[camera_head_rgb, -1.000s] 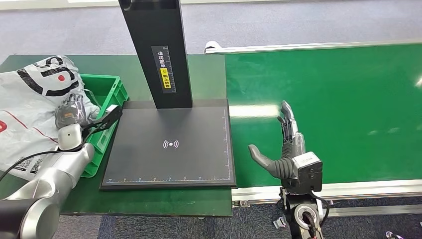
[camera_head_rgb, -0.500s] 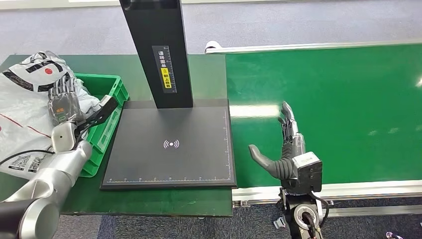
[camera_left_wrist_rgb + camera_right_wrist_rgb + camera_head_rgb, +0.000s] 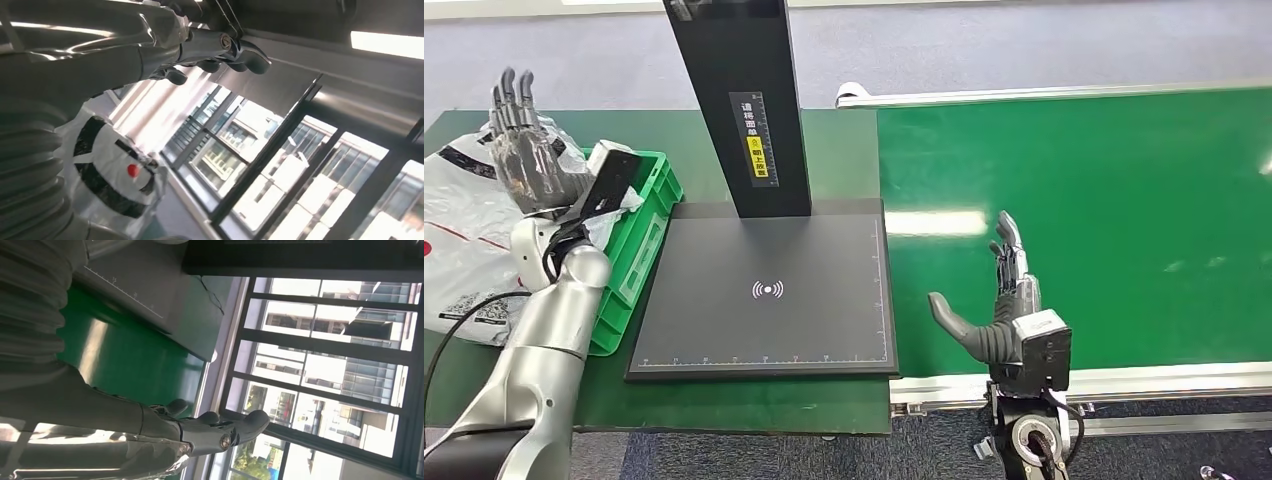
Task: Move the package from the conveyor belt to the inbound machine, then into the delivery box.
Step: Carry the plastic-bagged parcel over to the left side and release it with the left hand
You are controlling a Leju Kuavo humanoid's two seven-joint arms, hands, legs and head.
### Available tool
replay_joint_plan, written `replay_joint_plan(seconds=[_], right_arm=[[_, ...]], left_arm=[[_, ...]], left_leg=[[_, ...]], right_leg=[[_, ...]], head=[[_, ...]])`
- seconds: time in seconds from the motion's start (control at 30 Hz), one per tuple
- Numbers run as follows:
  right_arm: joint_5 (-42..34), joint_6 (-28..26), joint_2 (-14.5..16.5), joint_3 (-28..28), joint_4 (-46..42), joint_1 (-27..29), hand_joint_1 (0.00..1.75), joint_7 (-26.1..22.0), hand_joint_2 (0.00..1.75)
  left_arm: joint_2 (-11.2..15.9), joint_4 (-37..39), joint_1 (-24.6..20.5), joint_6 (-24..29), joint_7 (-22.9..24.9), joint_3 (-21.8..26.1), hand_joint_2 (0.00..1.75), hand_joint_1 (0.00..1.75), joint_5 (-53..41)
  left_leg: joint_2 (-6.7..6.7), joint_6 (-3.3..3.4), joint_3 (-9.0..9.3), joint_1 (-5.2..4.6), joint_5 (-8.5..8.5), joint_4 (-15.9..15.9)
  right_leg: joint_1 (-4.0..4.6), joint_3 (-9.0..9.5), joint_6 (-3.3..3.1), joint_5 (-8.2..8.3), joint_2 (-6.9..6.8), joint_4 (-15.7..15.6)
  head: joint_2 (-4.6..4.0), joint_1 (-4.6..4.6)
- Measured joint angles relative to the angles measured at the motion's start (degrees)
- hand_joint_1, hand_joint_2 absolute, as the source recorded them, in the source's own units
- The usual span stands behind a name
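The package, a white plastic bag with black and red print, lies slumped at the far left, over the green delivery box. My left hand is raised above it, fingers straight and spread, holding nothing. In the left wrist view the package lies beyond that hand, apart from it. My right hand stands open over the near edge of the green conveyor belt, thumb out toward the inbound machine's black platform. The right wrist view has this hand empty over the belt.
The machine's black post rises from the back of the platform, between the box and the belt. A dark green table carries the platform and the box. Grey carpet lies beyond.
My left hand has lifted up and back off the package, its fingers now pointing upward. The right hand has barely shifted.
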Motion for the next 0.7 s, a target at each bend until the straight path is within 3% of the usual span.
replay_joint_plan(seconds=[0.3,0.7], right_arm=[[0.3,-1.7,-0.1,-1.5,-1.8,2.9,0.00,-0.2,1.75],[0.3,-2.0,-0.2,-2.3,-2.7,3.5,0.00,-0.4,1.75]], left_arm=[[-0.7,-16.7,6.6,-9.2,-0.9,-9.5,1.75,0.00,16.5],[-0.9,-22.7,9.3,-10.2,-0.7,-12.9,1.75,0.00,17.9]], left_leg=[[0.02,0.01,0.00,-0.03,-0.01,0.0],[0.02,0.00,0.01,0.00,0.00,0.0]], right_leg=[[-0.04,0.01,0.01,0.00,0.00,0.0],[-0.01,0.01,0.00,0.00,0.00,0.0]], head=[[-0.01,0.01],[0.00,0.01]])
